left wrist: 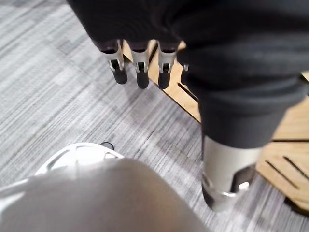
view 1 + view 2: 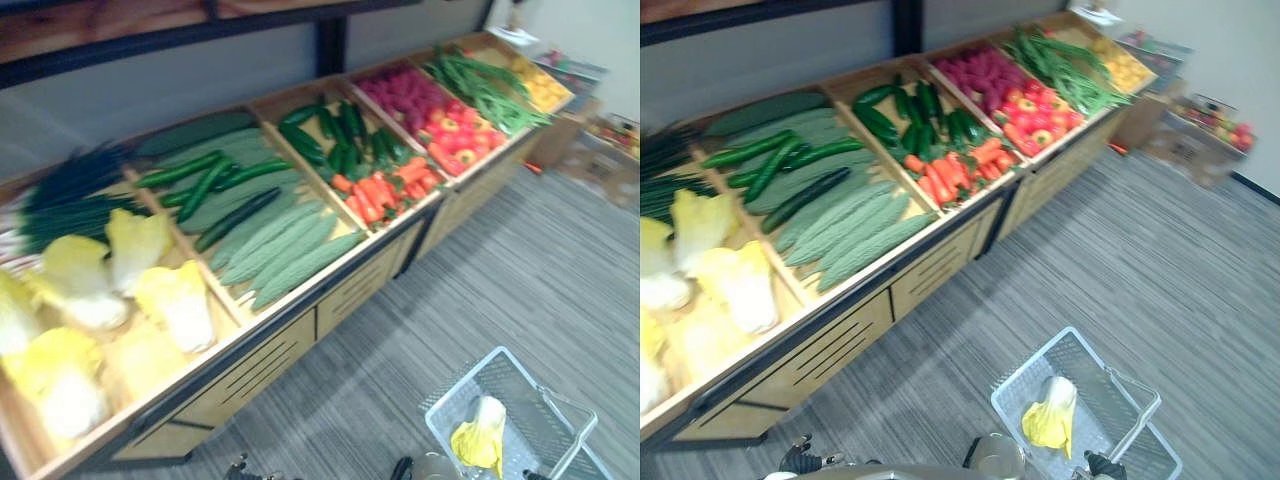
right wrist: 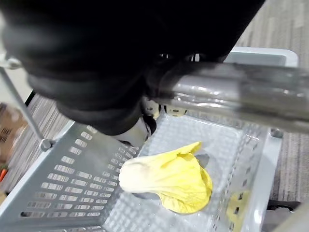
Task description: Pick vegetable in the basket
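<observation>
A grey plastic basket (image 2: 470,385) hangs low over the carpet at the lower right, with one yellow-white cabbage (image 2: 480,432) lying in it. In the right wrist view the cabbage (image 3: 169,179) rests on the basket's perforated bottom. My right hand (image 3: 106,82) is curled round the basket's metal handle (image 3: 241,92). My left hand (image 1: 140,72) hangs beside the stand with its fingers straight and nothing in it. The wooden stand (image 2: 290,335) in front holds more cabbages (image 2: 110,290) in its nearest bin.
Other bins along the stand hold bitter gourds and cucumbers (image 2: 270,240), carrots (image 2: 385,185), red peppers (image 2: 460,135), green beans (image 2: 485,85) and scallions (image 2: 70,195). Boxes of produce (image 2: 610,140) stand at the far right. Grey carpet (image 2: 540,270) stretches right of the stand.
</observation>
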